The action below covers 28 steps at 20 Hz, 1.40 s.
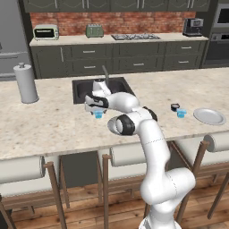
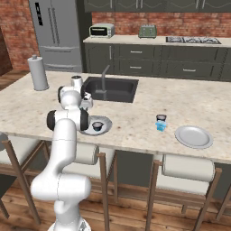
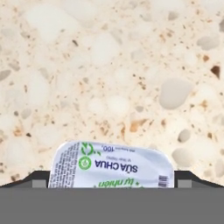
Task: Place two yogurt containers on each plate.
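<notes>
My gripper [image 1: 97, 110] hangs just over the counter in front of the sink, jaws open and pointing down. A light blue yogurt container [image 1: 98, 115] stands right under it. In the hand view its white lid with green print [image 3: 111, 166] lies between my two fingertips [image 3: 39, 178], and I cannot tell if they touch it. One plate [image 2: 103, 122] beside the arm holds a dark yogurt container [image 2: 97, 126]. A dark cup [image 1: 175, 107] and a blue cup [image 1: 181, 113] stand together on the counter further right. Beyond them lies the second plate [image 1: 209, 116], bare.
A dark sink [image 1: 85, 88] with a faucet [image 1: 106, 75] sits just behind the gripper. At the counter's left stands a paper towel roll [image 1: 25, 83]. Bar stools [image 1: 129, 154] line the near counter edge below the arm.
</notes>
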### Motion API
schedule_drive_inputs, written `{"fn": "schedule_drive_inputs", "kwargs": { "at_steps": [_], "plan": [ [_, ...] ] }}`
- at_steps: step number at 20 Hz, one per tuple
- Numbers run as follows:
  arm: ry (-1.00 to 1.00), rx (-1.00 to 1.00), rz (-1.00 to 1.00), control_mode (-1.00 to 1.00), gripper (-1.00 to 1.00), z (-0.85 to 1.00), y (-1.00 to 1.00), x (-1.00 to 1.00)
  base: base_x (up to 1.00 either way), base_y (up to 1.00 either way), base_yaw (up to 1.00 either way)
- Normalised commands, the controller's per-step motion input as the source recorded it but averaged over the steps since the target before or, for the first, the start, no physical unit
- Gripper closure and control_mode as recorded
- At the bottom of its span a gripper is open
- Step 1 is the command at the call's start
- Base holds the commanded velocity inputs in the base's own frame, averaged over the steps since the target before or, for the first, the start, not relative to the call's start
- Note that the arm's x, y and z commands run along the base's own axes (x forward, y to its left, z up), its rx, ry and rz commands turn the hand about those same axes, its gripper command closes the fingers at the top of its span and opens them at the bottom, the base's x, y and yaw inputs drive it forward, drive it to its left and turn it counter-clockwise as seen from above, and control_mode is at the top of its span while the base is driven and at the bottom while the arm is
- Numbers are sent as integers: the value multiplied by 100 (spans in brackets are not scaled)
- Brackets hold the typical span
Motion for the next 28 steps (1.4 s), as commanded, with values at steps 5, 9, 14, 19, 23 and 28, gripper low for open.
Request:
{"fn": "schedule_drive_inputs", "kwargs": {
  "at_steps": [5, 9, 14, 19, 23, 28],
  "plan": [
    [2, 0, 0, -100, 100, -12, 0, -7, 0, 0, 0],
    [0, 2, 0, -100, 100, -1, -9, -17, 0, 0, 0],
    [6, 6, 0, -100, 100, 4, -29, -46, 0, 0, 0],
    [9, 7, 0, -100, 100, 10, -35, -64, 0, 0, 0],
    [1, 7, 0, -100, 100, 12, -32, -69, 0, 0, 0],
    [0, 4, 0, -100, 100, 24, -13, -61, 0, 0, 0]
  ]
}}
